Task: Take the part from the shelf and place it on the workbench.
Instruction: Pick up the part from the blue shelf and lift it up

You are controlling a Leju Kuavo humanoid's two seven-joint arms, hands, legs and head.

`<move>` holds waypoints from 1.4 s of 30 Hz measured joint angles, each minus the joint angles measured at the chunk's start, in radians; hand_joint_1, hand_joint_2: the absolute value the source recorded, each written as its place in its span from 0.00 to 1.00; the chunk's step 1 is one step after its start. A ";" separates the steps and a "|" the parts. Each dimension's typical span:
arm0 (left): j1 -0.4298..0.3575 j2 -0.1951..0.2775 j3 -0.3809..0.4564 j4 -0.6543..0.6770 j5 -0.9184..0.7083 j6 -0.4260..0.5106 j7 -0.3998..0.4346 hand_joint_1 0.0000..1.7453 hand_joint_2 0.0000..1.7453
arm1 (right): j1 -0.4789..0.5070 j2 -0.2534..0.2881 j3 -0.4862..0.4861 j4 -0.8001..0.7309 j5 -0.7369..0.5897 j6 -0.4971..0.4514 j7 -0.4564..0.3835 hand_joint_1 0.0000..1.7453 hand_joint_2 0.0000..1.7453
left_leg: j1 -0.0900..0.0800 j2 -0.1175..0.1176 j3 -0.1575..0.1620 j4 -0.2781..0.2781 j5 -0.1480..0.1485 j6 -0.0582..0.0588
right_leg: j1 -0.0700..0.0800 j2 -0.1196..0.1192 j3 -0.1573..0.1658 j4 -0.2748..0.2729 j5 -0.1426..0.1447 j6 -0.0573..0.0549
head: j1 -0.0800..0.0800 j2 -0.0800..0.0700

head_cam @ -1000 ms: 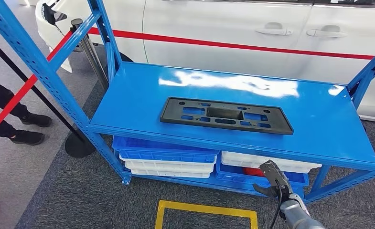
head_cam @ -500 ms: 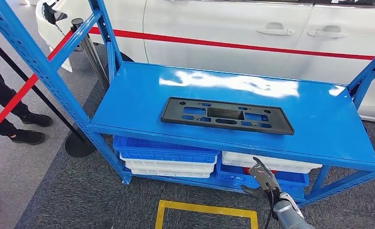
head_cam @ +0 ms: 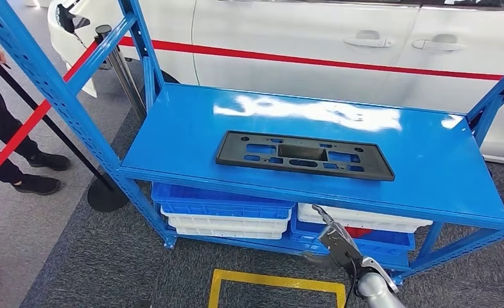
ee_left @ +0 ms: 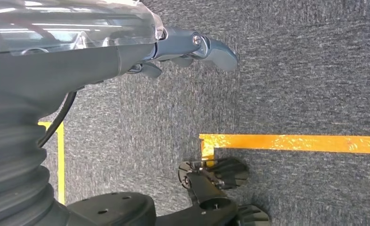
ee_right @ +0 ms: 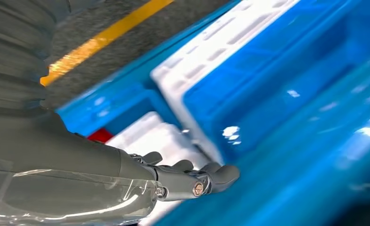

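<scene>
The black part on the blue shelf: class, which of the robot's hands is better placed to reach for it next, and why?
Probably the right hand: it is raised just below the shelf edge, near the black part. The left hand hangs over the carpet.

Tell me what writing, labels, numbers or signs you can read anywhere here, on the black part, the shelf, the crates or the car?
None can be read.
Black part: moulded cut-outs, no lettering that shows.
Blue shelf: bare paint with glare.
Blue and white crates below it: no labels in sight.
White car: a plain red stripe, no badge or number.
Yellow floor marking: a plain outline, no words.
</scene>
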State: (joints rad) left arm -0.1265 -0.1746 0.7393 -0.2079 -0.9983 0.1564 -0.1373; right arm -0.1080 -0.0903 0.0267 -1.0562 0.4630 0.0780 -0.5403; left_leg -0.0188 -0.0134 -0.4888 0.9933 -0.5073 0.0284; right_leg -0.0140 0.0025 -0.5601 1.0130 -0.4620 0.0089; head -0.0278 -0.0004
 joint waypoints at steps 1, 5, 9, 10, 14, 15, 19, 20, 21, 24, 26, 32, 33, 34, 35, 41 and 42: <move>0.000 0.000 0.000 0.000 0.000 0.000 0.000 0.00 1.00 | 0.009 -0.002 0.011 -0.026 -0.006 0.003 0.002 0.00 1.00 | 0.000 0.000 0.000 0.000 0.000 0.000 | 0.000 0.000 0.000 0.000 0.000 0.000 | 0.000 0.000; 0.000 -0.001 0.000 0.000 0.000 0.000 0.000 0.00 1.00 | 0.034 -0.010 0.039 -0.102 -0.020 0.008 0.007 0.00 1.00 | 0.000 0.000 0.000 0.000 0.000 0.000 | 0.000 0.000 0.000 0.000 0.000 0.000 | 0.000 0.000; 0.000 -0.001 0.000 0.000 0.000 0.000 -0.003 0.00 1.00 | 0.070 -0.021 0.066 -0.203 -0.035 0.009 0.012 0.00 1.00 | 0.000 0.000 -0.001 0.000 0.000 0.000 | 0.000 0.000 0.000 0.000 0.000 0.000 | 0.000 0.000; 0.000 -0.001 0.000 0.000 0.000 0.000 -0.003 0.00 1.00 | 0.079 -0.024 0.074 -0.232 -0.034 0.008 0.015 0.00 1.00 | 0.000 0.000 -0.001 0.000 0.000 0.000 | 0.000 0.000 0.000 0.000 0.000 0.000 | 0.000 0.000; 0.000 -0.002 0.000 0.000 0.001 0.000 -0.008 0.00 1.00 | 0.104 -0.035 0.106 -0.334 -0.027 0.003 0.026 0.00 1.00 | 0.000 0.000 -0.001 0.000 0.000 0.000 | 0.000 0.000 0.000 0.000 0.000 0.000 | 0.000 0.000; 0.000 -0.002 0.000 0.000 0.001 0.000 -0.008 0.00 1.00 | 0.108 -0.038 0.114 -0.355 -0.026 0.003 0.027 0.00 1.00 | 0.000 0.000 -0.001 0.000 0.000 0.000 | 0.000 0.000 0.000 0.000 0.000 0.000 | 0.000 0.000; 0.001 -0.002 0.000 0.000 0.000 0.000 -0.010 0.00 1.00 | 0.119 -0.048 0.144 -0.423 -0.010 -0.005 0.029 0.00 1.00 | 0.000 0.000 -0.002 0.000 0.000 0.000 | 0.000 0.000 0.000 0.000 0.000 0.000 | 0.000 0.000; 0.001 -0.002 0.000 0.000 -0.001 0.000 -0.010 0.00 1.00 | 0.119 -0.049 0.151 -0.435 0.001 -0.011 0.030 0.00 1.00 | 0.000 0.000 -0.002 0.000 0.000 0.000 | 0.000 0.000 0.000 0.000 0.000 0.000 | 0.000 0.000; 0.001 -0.002 0.000 0.000 -0.003 0.000 -0.010 0.00 1.00 | 0.119 -0.049 0.159 -0.444 0.015 -0.018 0.033 0.00 1.00 | 0.000 0.000 -0.002 0.000 0.000 0.000 | 0.000 0.000 0.000 0.000 0.000 0.000 | 0.000 0.000; 0.000 -0.004 0.000 0.000 -0.010 -0.004 -0.010 0.00 1.00 | 0.101 -0.049 0.187 -0.456 0.058 -0.036 0.045 0.00 1.00 | 0.000 0.000 -0.002 0.000 0.000 0.000 | 0.000 0.000 0.000 0.000 0.000 0.000 | 0.000 0.000; -0.002 -0.006 -0.001 0.000 -0.012 -0.007 -0.009 0.00 1.00 | 0.074 -0.049 0.208 -0.452 0.075 -0.042 0.052 0.00 1.00 | 0.000 0.001 -0.002 0.000 0.000 0.000 | 0.000 0.001 0.000 0.000 0.000 0.001 | 0.000 0.000; -0.005 -0.014 -0.008 0.000 -0.016 -0.008 -0.009 0.00 1.00 | -0.028 -0.049 0.257 -0.412 0.102 -0.067 0.062 0.00 1.00 | 0.000 0.001 -0.001 0.001 0.001 0.001 | 0.000 0.001 0.000 0.000 0.001 0.001 | 0.000 0.000; -0.006 -0.015 -0.009 0.000 -0.017 -0.006 -0.009 0.00 1.00 | -0.042 -0.049 0.266 -0.404 0.111 -0.076 0.065 0.00 1.00 | 0.000 0.000 -0.001 0.001 0.001 0.001 | 0.000 0.001 0.000 0.000 0.001 0.001 | 0.000 0.000; -0.006 -0.016 -0.010 0.000 -0.019 -0.003 -0.009 0.00 1.00 | -0.055 -0.049 0.276 -0.397 0.123 -0.089 0.068 0.00 1.00 | 0.000 0.000 -0.002 0.001 0.001 0.002 | 0.000 0.001 0.000 0.000 0.001 0.001 | 0.000 0.000; -0.006 -0.016 -0.012 0.000 -0.021 0.001 -0.009 0.00 1.00 | -0.072 -0.048 0.288 -0.389 0.139 -0.105 0.073 0.00 1.00 | 0.000 0.000 -0.002 0.001 0.001 0.002 | 0.000 0.001 0.000 0.000 0.001 0.001 | 0.000 0.000; -0.008 -0.016 -0.017 0.000 -0.029 0.021 -0.008 0.00 1.00 | -0.204 -0.048 0.382 -0.317 0.231 -0.195 0.090 0.00 1.00 | 0.000 0.001 -0.002 0.001 0.001 0.002 | 0.000 0.001 -0.001 0.000 0.001 0.002 | 0.000 0.000; -0.009 -0.016 -0.019 0.000 -0.031 0.024 -0.008 0.00 1.00 | -0.236 -0.048 0.401 -0.297 0.247 -0.213 0.091 0.00 1.00 | -0.001 0.001 -0.002 0.001 0.001 0.002 | 0.000 0.001 -0.001 0.000 0.002 0.002 | 0.000 0.000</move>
State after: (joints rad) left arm -0.1353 -0.1908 0.7208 -0.2079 -1.0290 0.1800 -0.1457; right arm -0.3439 -0.1385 0.4279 -1.3536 0.7104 -0.1350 -0.4492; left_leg -0.0193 -0.0120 -0.4906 0.9942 -0.5059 0.0302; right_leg -0.0140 0.0039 -0.5607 1.0131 -0.4604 0.0110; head -0.0278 -0.0004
